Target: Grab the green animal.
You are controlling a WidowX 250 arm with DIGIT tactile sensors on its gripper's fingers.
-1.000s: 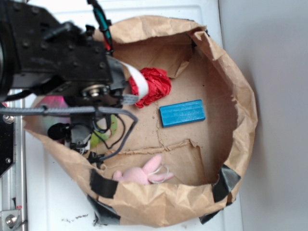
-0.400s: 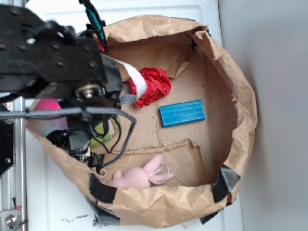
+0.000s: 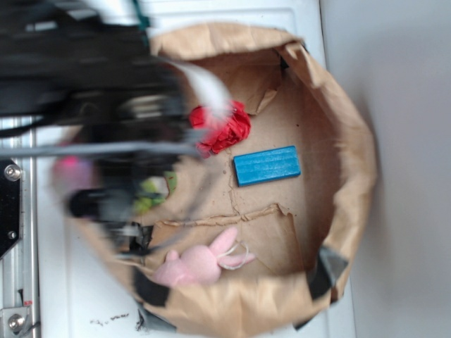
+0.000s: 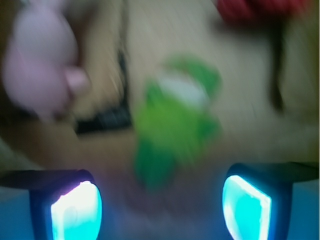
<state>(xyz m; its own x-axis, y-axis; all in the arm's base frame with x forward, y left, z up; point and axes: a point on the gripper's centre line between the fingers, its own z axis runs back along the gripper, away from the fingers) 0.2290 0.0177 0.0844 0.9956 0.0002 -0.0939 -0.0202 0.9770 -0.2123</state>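
**Tool spread above the green animal in the paper bag**

Inside the rolled-down brown paper bag (image 3: 352, 162) lie all the things of this scene. Seen from the exterior view, the black robot arm (image 3: 84, 91) is smeared by motion blur and covers the bag's 9 to 11 o'clock part. The green animal (image 3: 151, 196) shows only as a lime-green patch at about 9 o'clock on the bag floor, partly hidden under the arm's blurred links and cable.

From the wrist view, the tool (image 4: 161, 207) has its two fingers (image 4: 75, 210) wide apart, glowing cyan at the bottom corners of the picture, with nothing between them. The green animal (image 4: 172, 127) lies on the paper floor beyond the gap, at 12 o'clock from the tool's middle, not touched by either finger. A white patch sits on its upper part; darker green limbs stick out at its sides. The picture is too blurred to tell more.

The pink plush bunny (image 3: 201, 262) lies at 6 o'clock against the bag wall. The red ruffled paper ball (image 3: 225, 130) sits at about 11 o'clock from the bag's middle, and the blue block (image 3: 267, 165) lies near the centre, well apart from the green animal.
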